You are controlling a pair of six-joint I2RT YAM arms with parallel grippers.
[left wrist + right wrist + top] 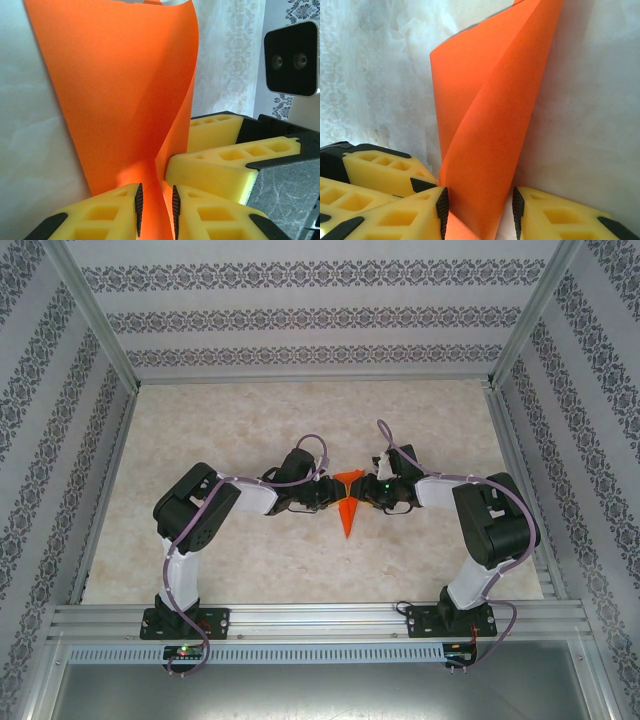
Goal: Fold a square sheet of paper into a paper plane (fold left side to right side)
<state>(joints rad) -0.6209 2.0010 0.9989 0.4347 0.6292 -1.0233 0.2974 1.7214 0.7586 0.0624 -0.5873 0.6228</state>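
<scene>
The orange paper sits in the middle of the table. It is not a flat square: from above it looks like a thin dart, with its sharp tip pointing to 6 o'clock and a wider part at 12 o'clock. Up close, the paper stands up off the table and curls over, one side bending toward the other. So I think a fold is being made and is not pressed flat yet. The left gripper comes at the paper from 9 o'clock and the right gripper from 3 o'clock, and they meet nose to nose near the wide end. That way each one can mind one side, so the paper does not slide while it bends. In the left wrist view, the paper runs down between two dark pads that are close together, but I cannot tell if they really pinch it. In the right wrist view, the jaws are apart: the paper leans by one pad, and a bit of pale table shows beside the other.
</scene>
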